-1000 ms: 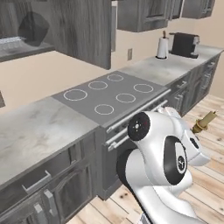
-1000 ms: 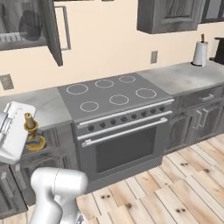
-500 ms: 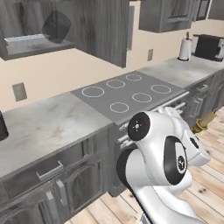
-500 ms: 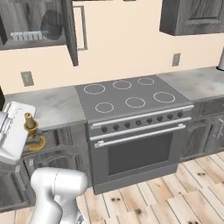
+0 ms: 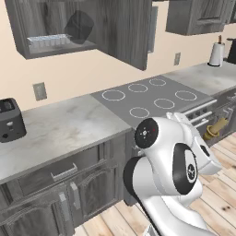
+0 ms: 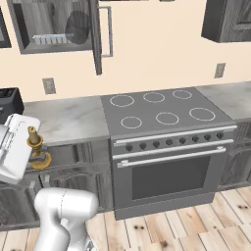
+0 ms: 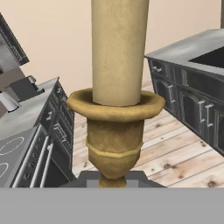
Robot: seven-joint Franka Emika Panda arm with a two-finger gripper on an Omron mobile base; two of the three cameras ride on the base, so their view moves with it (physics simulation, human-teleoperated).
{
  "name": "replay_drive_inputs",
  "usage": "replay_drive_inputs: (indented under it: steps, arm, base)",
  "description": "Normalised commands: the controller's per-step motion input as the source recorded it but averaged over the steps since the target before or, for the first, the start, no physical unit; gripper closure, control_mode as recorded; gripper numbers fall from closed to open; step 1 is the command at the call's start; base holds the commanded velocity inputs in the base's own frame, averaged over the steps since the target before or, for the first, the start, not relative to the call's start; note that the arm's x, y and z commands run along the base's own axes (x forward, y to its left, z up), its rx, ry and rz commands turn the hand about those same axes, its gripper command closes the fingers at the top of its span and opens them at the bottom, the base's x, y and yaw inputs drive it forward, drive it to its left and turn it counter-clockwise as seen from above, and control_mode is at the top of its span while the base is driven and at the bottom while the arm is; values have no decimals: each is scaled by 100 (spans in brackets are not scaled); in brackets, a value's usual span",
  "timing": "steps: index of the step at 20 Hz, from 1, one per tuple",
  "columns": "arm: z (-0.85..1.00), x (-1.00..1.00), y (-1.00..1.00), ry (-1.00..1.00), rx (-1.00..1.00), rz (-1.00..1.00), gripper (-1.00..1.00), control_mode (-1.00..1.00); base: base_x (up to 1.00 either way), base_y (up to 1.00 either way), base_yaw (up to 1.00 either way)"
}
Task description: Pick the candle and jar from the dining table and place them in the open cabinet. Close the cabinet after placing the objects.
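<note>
My gripper (image 6: 29, 148) is shut on the golden-brass candle (image 6: 35, 146), held at counter height in front of the lower cabinets. In the left base view the candle (image 5: 215, 129) pokes out past the arm at the right, with the gripper (image 5: 208, 134) behind it. Close up in the hand view, the candle (image 7: 116, 87) rises from between the fingertips. The open cabinet (image 5: 50, 27) hangs up on the wall with a clear ridged tray (image 5: 48, 42) on its shelf and its door (image 5: 126, 30) swung out. From the right, the cabinet (image 6: 54, 27) sits top left. Grey counter units stand behind the candle. The jar is in the open cabinet.
A dark toaster (image 5: 10, 119) sits on the marble counter (image 5: 60, 126) under the cabinet. To its right is the stove (image 6: 162, 112) with an oven below. A paper towel roll (image 5: 215, 54) stands far right. Wood floor (image 6: 186, 225) lies in front of the units.
The whole scene has slid to the right in both base views, so the base has moved left along the counter. The open cabinet and toaster came into view. The candle stays in the gripper.
</note>
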Motion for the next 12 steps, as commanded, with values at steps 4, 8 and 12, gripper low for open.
replay_drive_inputs:
  steps: [4, 8, 12]
  arm:
    - [0, 0, 0, 0, 0, 0, 100, 100]
    - [0, 0, 0, 0, 0, 0, 100, 100]
    - [0, 0, 0, 0, 0, 0, 100, 100]
  base:
    - [35, 0, 24]
    - [34, 0, 21]
    - [40, 0, 16]
